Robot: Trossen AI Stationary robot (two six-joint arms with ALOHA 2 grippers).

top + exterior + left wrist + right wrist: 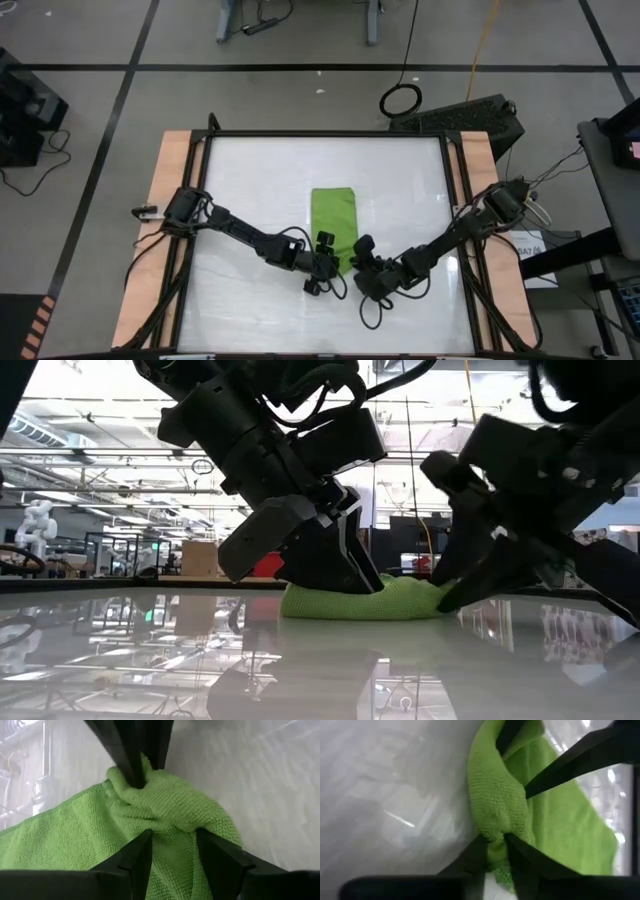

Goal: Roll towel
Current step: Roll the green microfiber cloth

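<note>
The lime-green towel (334,215) lies in the middle of the white table as a narrow strip running from near to far. Its far part lies flat. Its near end (370,600) is bunched up into a low hump. Both grippers are at that near end, my left gripper (325,264) at its left part and my right gripper (362,264) at its right part. Each has cloth between its fingers. In the left wrist view my left gripper (172,852) has the hump between its fingers, and the right arm's fingers (125,755) show beyond it. My left gripper has the towel's bunched near end (172,837) between its two fingers, several layers thick. It comes slanting down from the table's left. The cloth stays on the table, slack. My right gripper pinches a gathered fold at the right end of the hump (496,840) between its two fingers. It comes slanting down from the right. The fold is drawn up into a small peak (145,777), and the rest of the towel lies on the table.
The glossy white tabletop (250,180) has bare room on all sides of the towel. Wooden rails (170,200) and a dark frame bound it left and right. Cables hang by both arm bases.
</note>
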